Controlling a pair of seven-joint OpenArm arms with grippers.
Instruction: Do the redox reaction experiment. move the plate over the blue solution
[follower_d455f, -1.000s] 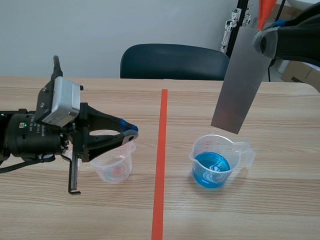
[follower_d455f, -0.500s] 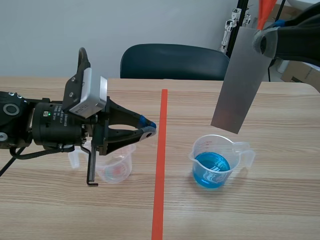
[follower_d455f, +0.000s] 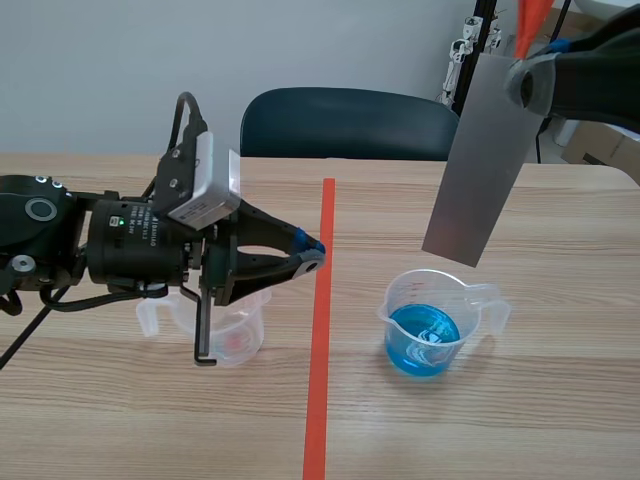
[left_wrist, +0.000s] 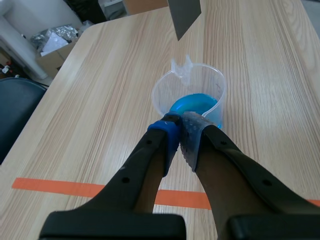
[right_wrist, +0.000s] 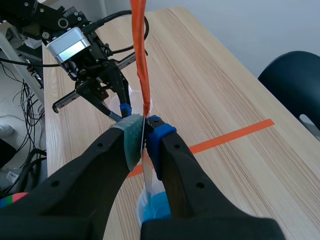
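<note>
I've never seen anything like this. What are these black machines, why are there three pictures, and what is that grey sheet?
The black machines are two robot arms working at a wooden table. The wide picture is taken from a camera between them. The other two come from small cameras on each arm's wrist, looking down past its hand. The left hand is shut and holds nothing; a clear plastic cup stands under that arm. The right hand, raised high, pinches a grey metal plate. The plate hangs above a second cup that holds blue liquid, and it is not dipped in. The orange stripe is only tape marking the table.
</note>
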